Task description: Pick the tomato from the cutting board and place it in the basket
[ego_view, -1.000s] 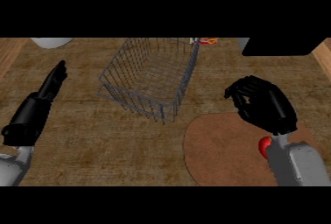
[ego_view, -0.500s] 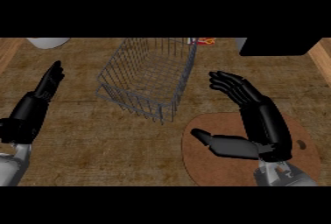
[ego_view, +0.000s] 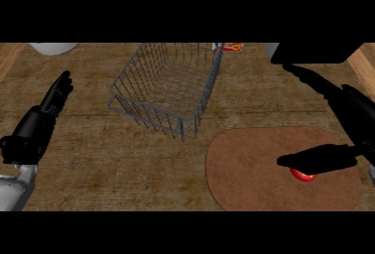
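A red tomato (ego_view: 302, 175) lies on the round brown cutting board (ego_view: 249, 168) at the lower right. My right hand (ego_view: 344, 111) is open above the board's right side, fingers stretched up and away and the thumb (ego_view: 316, 158) reaching left just over the tomato, covering its top. The tomato is not held. A wire basket (ego_view: 170, 87) stands on the counter, up and left of the board. My left hand (ego_view: 54, 95) rests open at the left edge, fingers straight.
A white bowl (ego_view: 53, 47) sits at the top left edge. A small red and yellow item (ego_view: 231, 47) lies behind the basket. A dark block (ego_view: 316, 52) fills the top right corner. Wooden strips border the counter left and right.
My right hand went from curled over the board to open, then spread wider and shifted right. The tomato shows again under the thumb. The left hand barely moved.
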You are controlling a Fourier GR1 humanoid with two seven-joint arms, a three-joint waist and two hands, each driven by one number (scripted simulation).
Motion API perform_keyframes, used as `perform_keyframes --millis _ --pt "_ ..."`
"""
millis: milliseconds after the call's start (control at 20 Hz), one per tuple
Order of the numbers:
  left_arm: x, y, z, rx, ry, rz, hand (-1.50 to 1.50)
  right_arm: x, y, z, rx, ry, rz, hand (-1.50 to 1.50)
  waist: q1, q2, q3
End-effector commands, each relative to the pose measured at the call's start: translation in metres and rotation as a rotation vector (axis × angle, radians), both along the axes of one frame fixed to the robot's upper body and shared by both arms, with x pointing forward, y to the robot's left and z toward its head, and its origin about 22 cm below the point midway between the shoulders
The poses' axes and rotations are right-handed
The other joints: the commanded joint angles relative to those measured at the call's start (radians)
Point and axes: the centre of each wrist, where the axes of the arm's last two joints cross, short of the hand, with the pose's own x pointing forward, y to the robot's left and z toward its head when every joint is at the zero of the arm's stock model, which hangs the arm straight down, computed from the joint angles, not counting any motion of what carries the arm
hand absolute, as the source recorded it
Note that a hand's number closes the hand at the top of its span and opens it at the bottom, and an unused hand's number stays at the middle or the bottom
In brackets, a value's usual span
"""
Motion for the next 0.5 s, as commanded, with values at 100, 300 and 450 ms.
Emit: perform_keyframes --millis 100,300,450 --pt "0.000 -0.007 -0.003 -0.007 -0.010 -0.017 0.00 0.006 -0.024 0.051 -0.358 0.240 0.118 -1.50 0.024 0.012 0.003" --pt "0.003 0.001 -0.005 0.010 -0.012 -0.019 0.00 0.008 -0.029 0.079 -0.424 0.370 0.176 -1.50 0.020 0.012 0.005" --pt "-0.006 -0.002 -0.010 -0.029 -0.001 -0.032 0.00 0.013 -0.043 0.077 -0.441 0.451 0.186 -1.50 0.026 0.011 0.007"
